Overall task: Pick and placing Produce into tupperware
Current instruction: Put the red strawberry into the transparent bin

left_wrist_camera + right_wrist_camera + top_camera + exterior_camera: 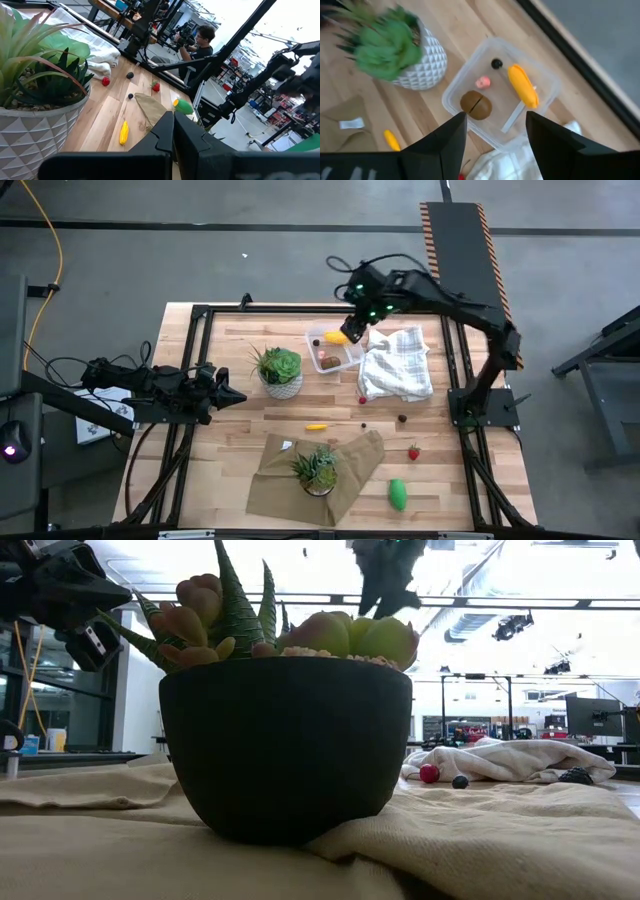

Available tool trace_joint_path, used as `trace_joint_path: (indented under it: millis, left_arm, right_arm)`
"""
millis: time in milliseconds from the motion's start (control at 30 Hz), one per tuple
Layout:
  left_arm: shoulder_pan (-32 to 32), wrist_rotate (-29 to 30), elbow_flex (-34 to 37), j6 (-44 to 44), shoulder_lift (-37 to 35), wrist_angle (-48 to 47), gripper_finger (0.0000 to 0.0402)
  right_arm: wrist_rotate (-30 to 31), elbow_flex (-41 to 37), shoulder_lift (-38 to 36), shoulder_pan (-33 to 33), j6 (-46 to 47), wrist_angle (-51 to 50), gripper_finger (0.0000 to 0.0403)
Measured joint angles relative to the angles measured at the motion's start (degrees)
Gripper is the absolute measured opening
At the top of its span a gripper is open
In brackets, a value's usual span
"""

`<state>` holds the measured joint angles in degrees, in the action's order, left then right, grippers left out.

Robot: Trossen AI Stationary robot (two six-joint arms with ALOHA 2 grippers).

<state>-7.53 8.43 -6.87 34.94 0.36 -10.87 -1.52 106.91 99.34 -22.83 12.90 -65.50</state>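
The clear tupperware (336,350) (500,90) stands on the table at the far middle. It holds a yellow oblong piece (522,86), a brown ball (476,105), a pink piece (482,82) and a tiny dark one (496,63). My right gripper (352,328) (495,145) hangs open above it, slanting down, with nothing between its fingers. On the bare table lie a yellow piece (316,426), a red berry (363,400), a strawberry (413,452), a green piece (398,494) and tiny dark ones (402,418). My left gripper (238,395) (172,135) waits shut at the table's left, pointing level.
A white-potted plant (280,372) stands just left of the tupperware, and a crumpled white cloth (396,365) lies just right of it. A dark-potted plant (318,470) (285,750) sits on a tan cloth (350,465) at the near middle. A person (200,42) is beyond the table.
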Motion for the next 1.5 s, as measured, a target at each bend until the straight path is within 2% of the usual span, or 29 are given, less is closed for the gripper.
trace_joint_path:
  millis: [400, 633, 767, 933, 1067, 1233, 1400, 1500]
  left_arm:
    - [-0.01, 0.00, 0.00, -0.13, -0.01, 0.02, 0.0001]
    - [0.00, 0.00, 0.00, -0.13, -0.02, 0.02, 0.0001]
    - [0.00, 0.00, 0.00, -0.13, -0.01, 0.02, 0.0001]
    - [0.00, 0.00, 0.00, -0.13, 0.00, 0.02, 0.0001]
    - [0.00, 0.00, 0.00, -0.13, -0.02, 0.02, 0.0001]
    - [-0.01, 0.00, 0.00, -0.13, -0.02, 0.02, 0.0001]
    - [-0.01, 0.00, 0.00, -0.12, 0.00, 0.02, 0.0001]
    - [-0.01, 0.00, 0.00, -0.13, 0.00, 0.02, 0.0001]
  right_arm:
    - [4.76, 0.00, -22.64, 0.02, -2.90, -8.66, 0.0197]
    - [4.17, -2.12, -36.98, 0.02, -2.42, -9.01, 0.0197]
    - [2.35, -11.47, -46.49, 0.00, -0.76, -5.62, 0.0197]
    - [-3.53, -27.73, -58.92, 0.02, 4.15, 4.22, 0.0197]
    - [-7.04, -38.48, -65.97, 0.02, 8.82, 8.90, 0.0197]
    - [-14.42, -48.54, -70.01, 0.02, 12.35, 9.75, 0.0197]
    - [-21.23, -55.64, -70.31, 0.13, 13.20, 9.27, 0.0197]
    - [-22.99, -58.82, -70.24, 1.45, 15.09, 8.64, 0.0197]
